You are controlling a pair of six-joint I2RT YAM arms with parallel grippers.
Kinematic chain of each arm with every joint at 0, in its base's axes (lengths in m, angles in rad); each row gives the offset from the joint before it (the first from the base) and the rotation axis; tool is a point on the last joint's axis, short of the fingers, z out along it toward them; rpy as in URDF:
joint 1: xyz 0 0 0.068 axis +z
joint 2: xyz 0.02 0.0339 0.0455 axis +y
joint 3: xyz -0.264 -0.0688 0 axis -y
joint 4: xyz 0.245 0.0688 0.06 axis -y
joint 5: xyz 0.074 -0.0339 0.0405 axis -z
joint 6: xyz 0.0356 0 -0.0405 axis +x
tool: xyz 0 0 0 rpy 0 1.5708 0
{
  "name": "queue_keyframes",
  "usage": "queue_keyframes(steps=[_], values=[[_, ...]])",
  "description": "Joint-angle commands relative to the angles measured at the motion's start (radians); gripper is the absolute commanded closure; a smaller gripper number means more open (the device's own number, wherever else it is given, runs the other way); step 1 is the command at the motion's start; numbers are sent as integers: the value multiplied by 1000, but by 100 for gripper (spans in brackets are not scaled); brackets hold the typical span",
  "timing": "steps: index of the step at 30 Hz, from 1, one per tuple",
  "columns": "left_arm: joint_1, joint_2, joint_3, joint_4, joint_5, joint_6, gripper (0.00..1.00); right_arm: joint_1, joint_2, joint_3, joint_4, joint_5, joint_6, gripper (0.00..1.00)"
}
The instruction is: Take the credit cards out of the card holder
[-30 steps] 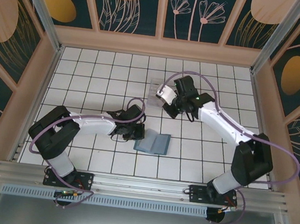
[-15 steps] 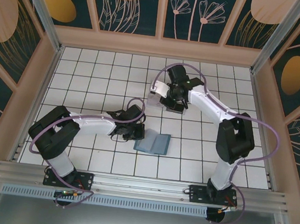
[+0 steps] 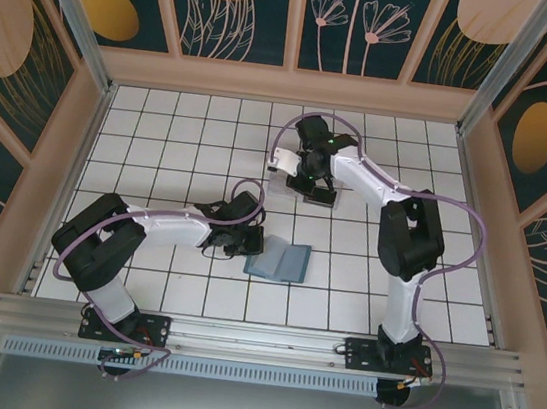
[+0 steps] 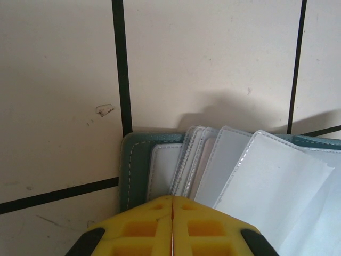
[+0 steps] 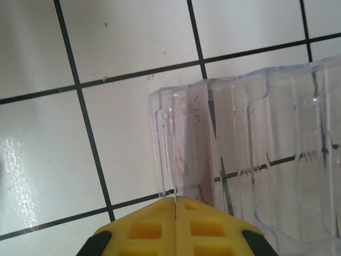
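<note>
The teal card holder (image 3: 281, 262) lies open on the white tiles, its clear pockets fanned out. My left gripper (image 3: 245, 244) is at its left edge. In the left wrist view the yellow fingers (image 4: 173, 197) are shut over the card holder (image 4: 136, 160), pinching its near part. My right gripper (image 3: 303, 173) is further back at the clear plastic tray (image 3: 281, 160). In the right wrist view it (image 5: 175, 199) is shut on a pale credit card (image 5: 193, 154) with gold lettering. The card stands in the tray's leftmost slot, seen through the clear wall.
The clear tray (image 5: 277, 138) has several upright slots running off to the right. Wooden walls fence the tiled floor on three sides. Open tiles lie to the left of the tray and in front of the card holder.
The right arm has swung left and further back, carrying its shut gripper over to the clear tray. The left arm and the card holder have not moved.
</note>
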Motion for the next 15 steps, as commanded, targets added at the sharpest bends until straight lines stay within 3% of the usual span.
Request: queue_keyframes(steps=[1,15], values=[[1,11,-22,-24,-7,-7,92,-5,35,47,-63,36,-30,100],[1,11,-12,-33,-10,-13,92,-2,90,88,-109,66,-35,100]])
